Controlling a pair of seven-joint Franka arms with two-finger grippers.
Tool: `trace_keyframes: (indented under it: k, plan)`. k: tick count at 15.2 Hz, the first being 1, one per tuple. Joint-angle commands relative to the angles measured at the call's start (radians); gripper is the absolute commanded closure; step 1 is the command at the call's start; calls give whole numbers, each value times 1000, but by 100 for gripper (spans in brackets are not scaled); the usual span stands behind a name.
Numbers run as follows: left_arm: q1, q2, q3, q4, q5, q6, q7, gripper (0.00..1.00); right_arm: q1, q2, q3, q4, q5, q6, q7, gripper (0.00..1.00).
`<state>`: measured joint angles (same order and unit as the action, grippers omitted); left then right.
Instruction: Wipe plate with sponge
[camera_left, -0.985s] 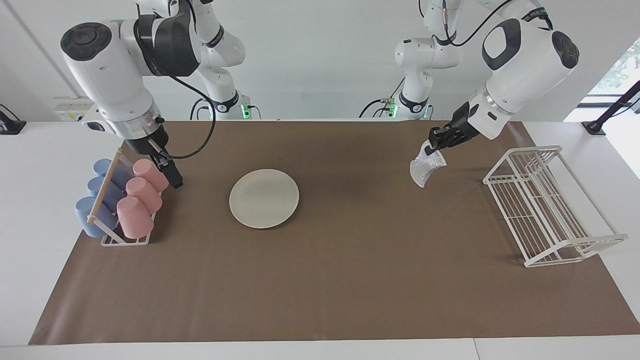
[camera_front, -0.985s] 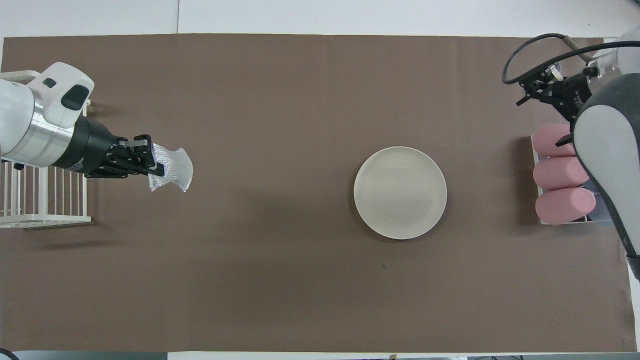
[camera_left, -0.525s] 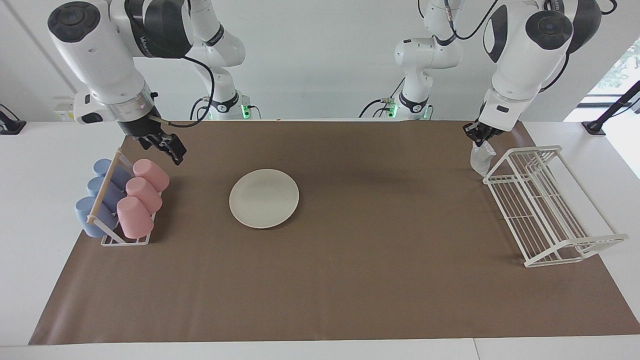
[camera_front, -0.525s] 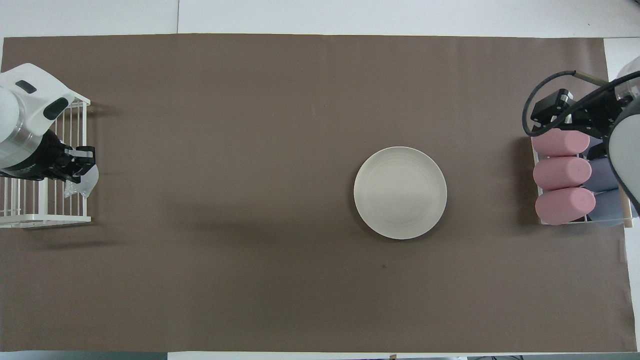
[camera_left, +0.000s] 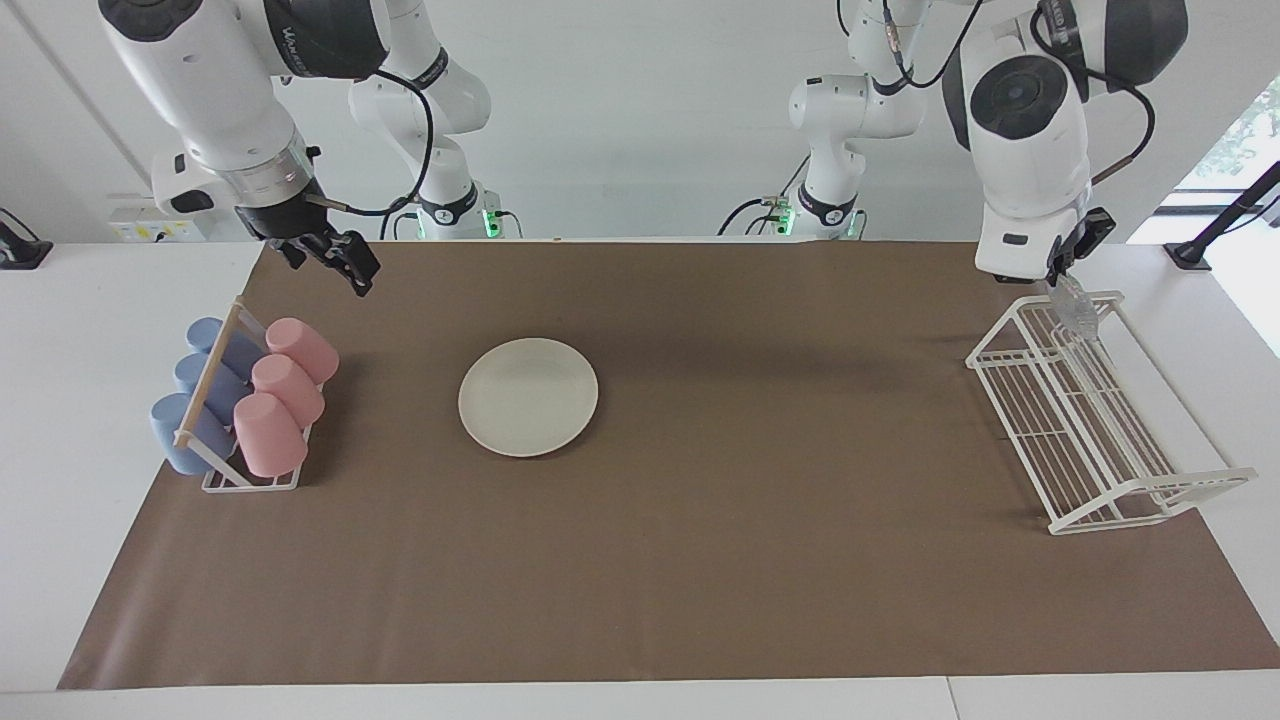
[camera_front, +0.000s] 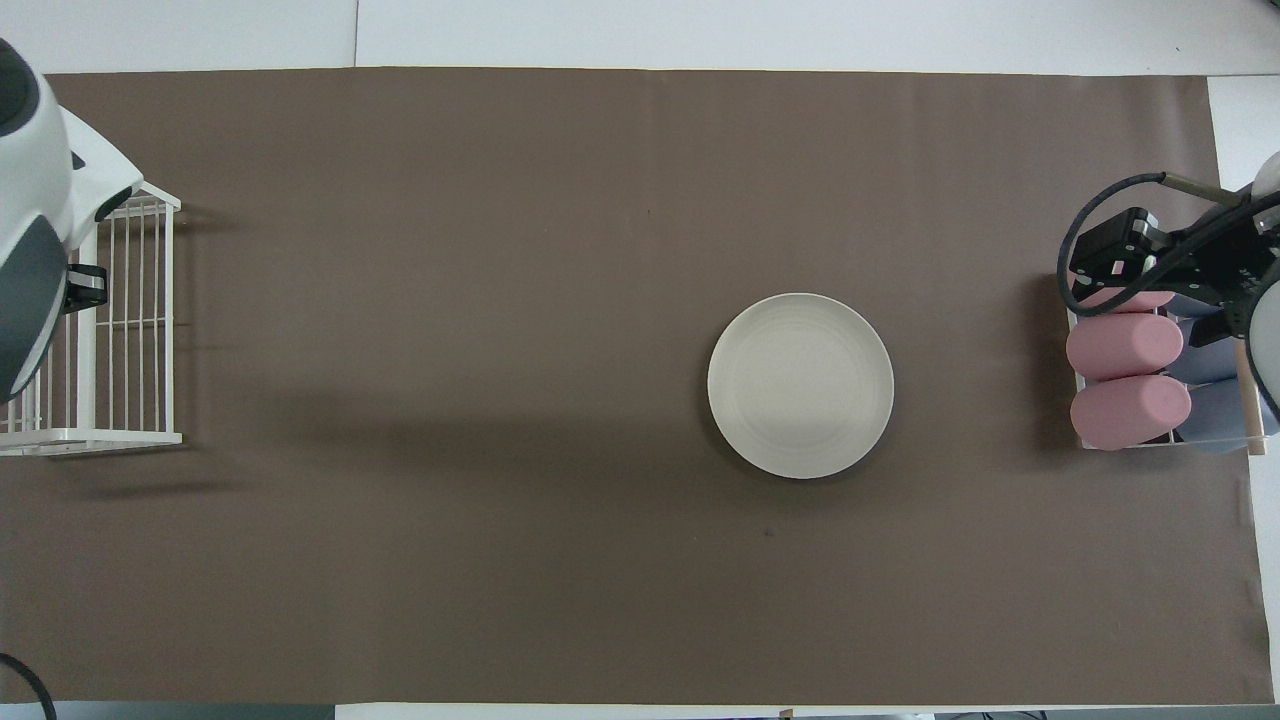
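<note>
My left gripper (camera_left: 1066, 282) swings the sponge (camera_left: 1078, 311) away from the open mat over to the white wire rack (camera_left: 1100, 420), where it now hangs above the end nearest the robots. My right gripper (camera_left: 345, 266) lifts off the pink cups (camera_left: 285, 395), now higher above the mat.

Only readable-ish text: white lettering on the dark band of the right arm's big white upper joint (camera_left: 318, 30) in the facing view, at the top of that view. It looks like a brand word, approx. "WANDELBOTS", but the letters are small and slanted, so the reading is unsure. No other lettering legible: nothing on the round cream-white plate (camera_left: 528, 397), the brown paper table cover (camera_left: 700, 560), the white wire rack (camera_left: 1090, 420), or the pink and blue cups in their holder (camera_left: 250, 400). Overhead view: no text, nos. or signs can be made out at all.
</note>
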<state>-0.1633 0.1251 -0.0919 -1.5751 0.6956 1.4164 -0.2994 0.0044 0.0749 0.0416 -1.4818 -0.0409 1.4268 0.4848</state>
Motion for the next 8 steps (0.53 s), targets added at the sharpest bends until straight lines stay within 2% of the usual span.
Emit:
trace_keyframes:
  k: [1,4,6,8]
  plan:
    - [-9,67,8,-14,109,5,-30,100,-18,-17,6,-23,-5,3,-22,0]
    - [5,88,12,-103,228,44,-49,100,-9,-58,4,-21,-8,-80,-70,0]
    - [14,134,11,-128,323,52,-111,100,-30,-61,-8,-20,-5,-113,-223,0]
    - [13,180,9,-134,325,58,-234,100,-57,-60,-9,-9,-5,-126,-372,0]
